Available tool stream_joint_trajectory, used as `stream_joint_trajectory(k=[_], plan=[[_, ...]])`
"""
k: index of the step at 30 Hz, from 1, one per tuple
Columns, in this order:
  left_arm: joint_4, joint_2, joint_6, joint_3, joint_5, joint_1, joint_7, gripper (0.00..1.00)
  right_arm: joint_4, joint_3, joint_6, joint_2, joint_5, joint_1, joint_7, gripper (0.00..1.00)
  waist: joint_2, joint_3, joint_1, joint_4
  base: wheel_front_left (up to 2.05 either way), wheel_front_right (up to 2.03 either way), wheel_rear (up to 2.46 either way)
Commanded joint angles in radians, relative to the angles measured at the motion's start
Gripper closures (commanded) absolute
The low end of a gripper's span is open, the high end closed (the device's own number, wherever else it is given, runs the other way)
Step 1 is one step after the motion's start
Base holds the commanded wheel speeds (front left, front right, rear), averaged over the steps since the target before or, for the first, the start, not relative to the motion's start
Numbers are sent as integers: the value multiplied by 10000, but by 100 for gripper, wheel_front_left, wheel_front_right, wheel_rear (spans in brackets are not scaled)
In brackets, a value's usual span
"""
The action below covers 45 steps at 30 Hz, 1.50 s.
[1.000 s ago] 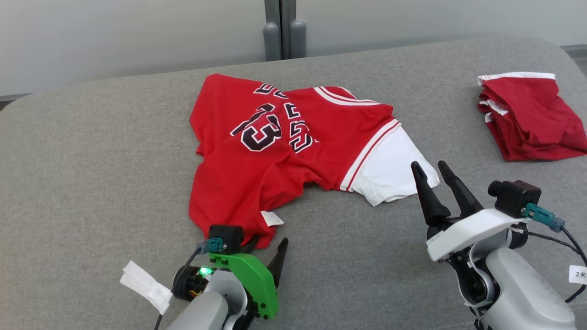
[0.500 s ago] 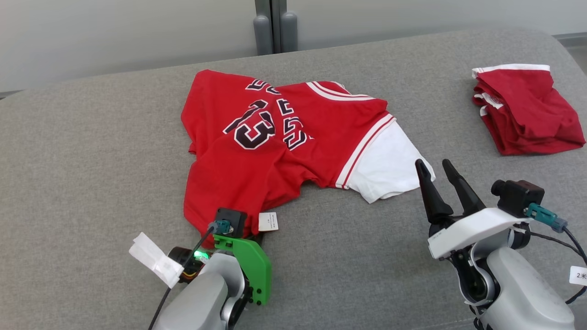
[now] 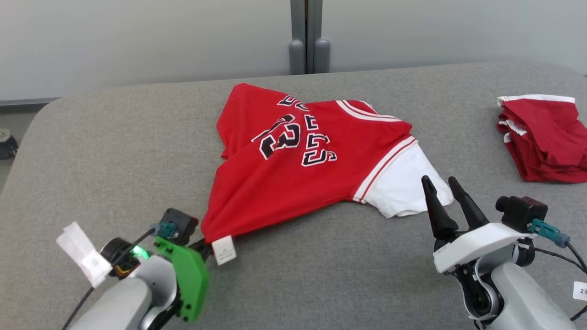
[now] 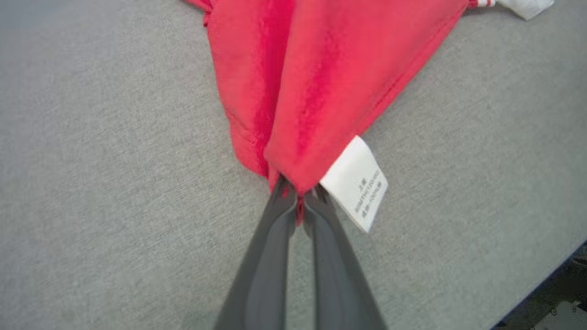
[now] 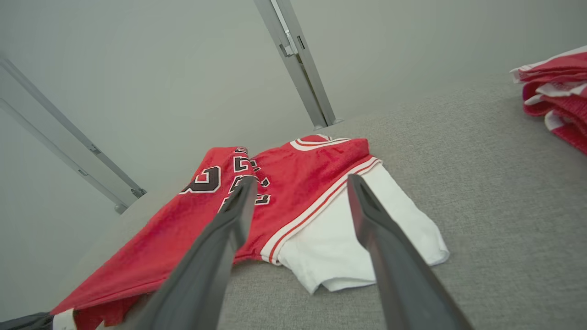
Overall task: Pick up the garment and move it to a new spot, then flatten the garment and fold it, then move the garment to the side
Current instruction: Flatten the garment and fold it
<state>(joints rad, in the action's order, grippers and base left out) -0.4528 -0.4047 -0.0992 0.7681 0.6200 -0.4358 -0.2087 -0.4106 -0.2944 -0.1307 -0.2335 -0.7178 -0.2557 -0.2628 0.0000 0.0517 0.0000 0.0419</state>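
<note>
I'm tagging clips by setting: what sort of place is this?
Probably a garment-folding test room: a grey cloth-covered table, a bare wall, a jersey and a pile of red clothes.

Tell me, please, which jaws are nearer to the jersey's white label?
Left. The left jaws pinch the jersey beside the label; the right jaws stand open by the white sleeve.

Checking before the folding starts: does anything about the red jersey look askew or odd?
The jersey lies rumpled, not flat: its near corner is drawn into a point, pinched in the left end effector, the number is creased, and one white sleeve sticks out. No damage shows.
</note>
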Motion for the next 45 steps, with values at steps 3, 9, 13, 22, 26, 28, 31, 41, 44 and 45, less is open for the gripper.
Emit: stream_joint_trajectory(k=[3, 9, 13, 22, 26, 28, 31, 41, 44, 45], plan=[[1016, -1341, -11, 171, -185, 572, -937, 100, 7, -54, 1, -32, -13, 72, -24, 0, 0, -137, 0, 202, 0, 0, 0], [2050, -2390, 480, 366, -382, 1537, -1463, 100, -63, -141, 1, -172, -77, 60, 132, 0, 0, -20, 0, 156, 0, 0, 0], [1866, -2005, 665, 531, -298, 2054, -1062, 0, -140, -168, 1, -254, -97, 98, 282, 0, 0, 13, 0, 134, 0, 0, 0], [2720, -1644, 1072, -490, 671, 2568, 412, 0, -128, 214, 1, -345, 54, 174, 200, 0, 0, -68, 0, 238, 0, 0, 0], [3765, -1933, 1836, -1430, 905, 2706, 1133, 0, -172, 380, 1, -245, 177, 138, 164, 0, 0, -83, 0, 309, 0, 0, 0], [4101, -1864, 2425, -2053, 952, 2812, 1852, 0, -289, 382, 1, -219, 334, -4, 166, 0, 0, -66, 0, 353, 0, 0, 0], [4324, -1498, 3266, -2856, 844, 3032, 3158, 0, -586, 444, 1, -212, 588, -286, 217, 0, 0, -12, 0, 486, 0, 0, 0], [3596, 404, 3358, -4142, 356, 3419, 4755, 0, -2449, 539, 1, -117, 1034, -1632, 962, 0, 0, 189, 0, 1196, 0, 0, 0], [3410, 811, 2906, -4417, -23, 3452, 4735, 0, -3349, 373, 1, -202, 1041, -2306, 1706, 0, 0, 322, 0, 1461, 0, 0, 0], [3345, 925, 2776, -4493, -118, 3433, 4736, 0, -3626, 290, 1, -205, 985, -2518, 2000, 0, 0, 370, 0, 1542, 0, 0, 0]])
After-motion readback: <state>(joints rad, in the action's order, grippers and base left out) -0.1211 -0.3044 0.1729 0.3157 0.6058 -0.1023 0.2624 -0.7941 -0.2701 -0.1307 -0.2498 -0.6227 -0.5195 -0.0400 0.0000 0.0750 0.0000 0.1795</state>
